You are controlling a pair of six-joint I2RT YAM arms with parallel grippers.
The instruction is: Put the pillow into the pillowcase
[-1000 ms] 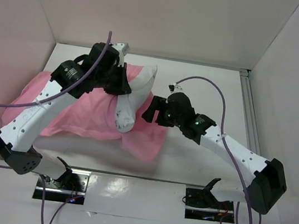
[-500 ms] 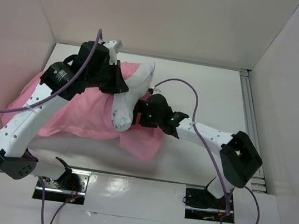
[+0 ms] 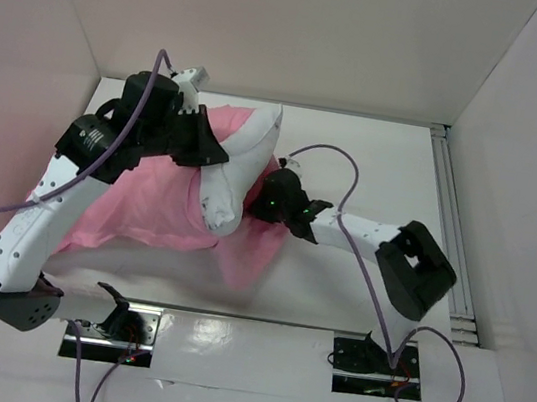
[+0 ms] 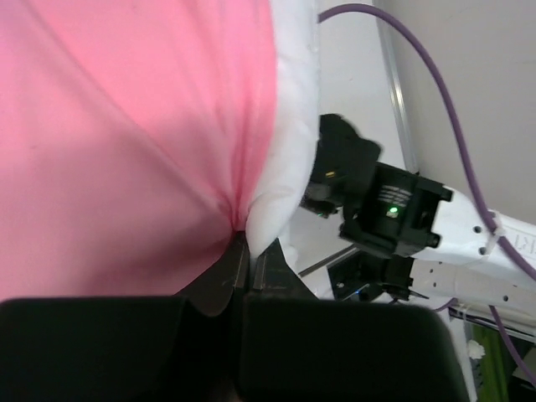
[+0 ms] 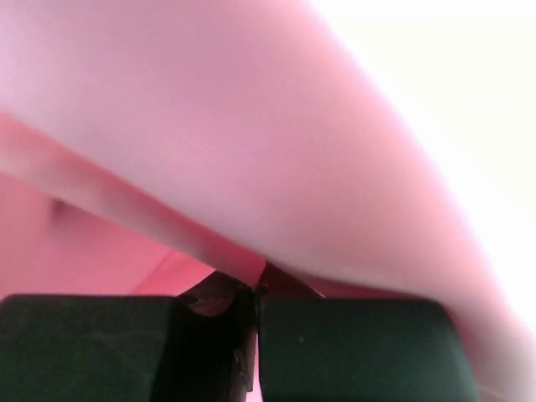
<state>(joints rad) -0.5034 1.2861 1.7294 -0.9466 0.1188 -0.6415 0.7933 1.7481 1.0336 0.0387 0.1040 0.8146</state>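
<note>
Left hand: closed, pinching shiny pink satin pillowcase where it meets white stuffed pillow.
Right hand: closed against pillowcase; grip blurred, unclear.
Pillow: between both hands, left side hidden.

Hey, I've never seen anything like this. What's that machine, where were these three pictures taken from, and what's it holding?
These are two robot arms bolted to a white table, each ending in a two-finger gripper. One picture looks down from above; the others come from wrist cameras. On the table are a white pillow and a pink pillowcase, bunched together. The left gripper is shut, pinching the pillowcase beside the pillow. The right gripper is shut against the pillowcase; whether it grips it is unclear.
</note>
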